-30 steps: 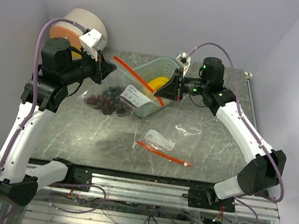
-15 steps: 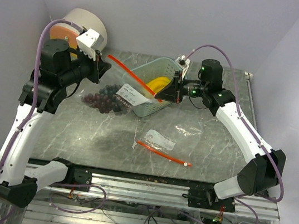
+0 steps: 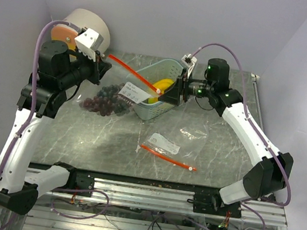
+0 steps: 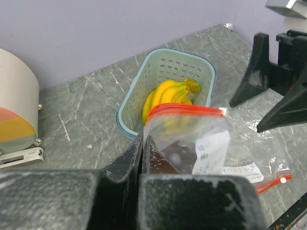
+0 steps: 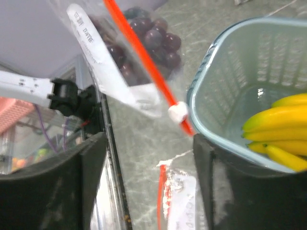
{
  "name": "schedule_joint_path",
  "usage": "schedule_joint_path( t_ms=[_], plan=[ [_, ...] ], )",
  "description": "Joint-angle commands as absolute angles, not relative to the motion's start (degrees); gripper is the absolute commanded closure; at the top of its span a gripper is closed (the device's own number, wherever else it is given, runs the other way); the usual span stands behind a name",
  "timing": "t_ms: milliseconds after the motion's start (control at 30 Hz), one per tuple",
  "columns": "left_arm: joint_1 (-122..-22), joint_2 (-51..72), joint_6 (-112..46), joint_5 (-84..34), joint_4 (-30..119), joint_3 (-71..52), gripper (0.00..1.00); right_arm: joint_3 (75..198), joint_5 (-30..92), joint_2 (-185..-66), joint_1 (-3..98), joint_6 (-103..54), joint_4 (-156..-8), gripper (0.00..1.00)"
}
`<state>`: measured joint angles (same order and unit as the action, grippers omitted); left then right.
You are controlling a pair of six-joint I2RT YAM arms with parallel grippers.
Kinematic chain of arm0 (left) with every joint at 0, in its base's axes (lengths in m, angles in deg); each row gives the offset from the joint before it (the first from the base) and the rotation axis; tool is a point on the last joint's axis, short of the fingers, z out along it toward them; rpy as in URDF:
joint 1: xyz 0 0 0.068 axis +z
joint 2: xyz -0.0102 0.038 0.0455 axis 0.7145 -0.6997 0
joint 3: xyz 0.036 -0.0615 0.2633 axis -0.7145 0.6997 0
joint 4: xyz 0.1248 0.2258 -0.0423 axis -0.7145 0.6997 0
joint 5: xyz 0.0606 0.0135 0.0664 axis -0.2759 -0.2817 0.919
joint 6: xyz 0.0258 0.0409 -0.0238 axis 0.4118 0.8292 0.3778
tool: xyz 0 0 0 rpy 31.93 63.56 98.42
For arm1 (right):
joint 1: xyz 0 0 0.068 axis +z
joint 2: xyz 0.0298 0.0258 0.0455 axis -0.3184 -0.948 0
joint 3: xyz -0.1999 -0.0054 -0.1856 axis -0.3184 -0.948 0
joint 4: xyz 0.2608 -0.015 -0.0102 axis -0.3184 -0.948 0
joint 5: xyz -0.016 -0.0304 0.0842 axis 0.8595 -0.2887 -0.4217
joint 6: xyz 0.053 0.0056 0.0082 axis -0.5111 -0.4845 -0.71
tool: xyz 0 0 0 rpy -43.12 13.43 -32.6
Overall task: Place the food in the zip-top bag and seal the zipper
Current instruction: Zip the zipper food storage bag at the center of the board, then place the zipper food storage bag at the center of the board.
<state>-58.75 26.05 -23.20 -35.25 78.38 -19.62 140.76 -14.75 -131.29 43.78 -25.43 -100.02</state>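
My left gripper (image 4: pixel 142 142) is shut on the edge of the zip-top bag (image 4: pixel 192 139) and holds it up above the table. The bag's red zipper (image 3: pixel 132 73) slants toward the basket, with a white slider (image 5: pixel 177 112) at its end. Dark grapes (image 3: pixel 103 100) sit inside the bag. The yellow bananas (image 3: pixel 162 86) lie in the pale teal basket (image 3: pixel 143 109). My right gripper (image 3: pixel 175 91) stands open at the basket's near rim, just past the slider, with nothing between its fingers (image 5: pixel 86 187).
A second zip-top bag (image 3: pixel 166 147) with a red zipper lies flat on the marble table (image 3: pixel 108 149) in front of the basket. A large white cylinder with an orange face (image 3: pixel 80 27) stands in the back left corner.
My right gripper has opened and let go of the bag's zipper end. The left gripper has drawn the bag slightly left.
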Motion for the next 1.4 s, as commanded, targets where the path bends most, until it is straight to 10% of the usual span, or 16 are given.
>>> schedule_joint_path(
  t_ms=[0,467,667,867,1367],
  plan=[
    [-58.2,27.9,-22.5,-32.1,72.3,-22.3,0.93,145.8,-9.0,-131.9,43.0,-30.7,-97.3,0.06],
    [-58.1,25.2,-29.8,16.0,75.0,-18.5,0.93,151.2,25.1,-133.2,42.8,-35.5,-119.7,0.0],
    [-55.6,20.4,-38.9,13.5,73.6,-11.6,0.92,143.6,28.2,-128.6,43.6,-37.5,-126.4,0.02],
    [-55.2,17.6,-39.7,1.2,69.5,-12.2,0.05,136.8,33.0,-125.0,52.9,-38.9,-129.1,0.01],
    [-56.1,20.4,-42.8,-18.0,64.6,-9.7,0.02,124.4,49.3,-125.4,73.9,-46.9,-126.3,0.0]
  ],
)
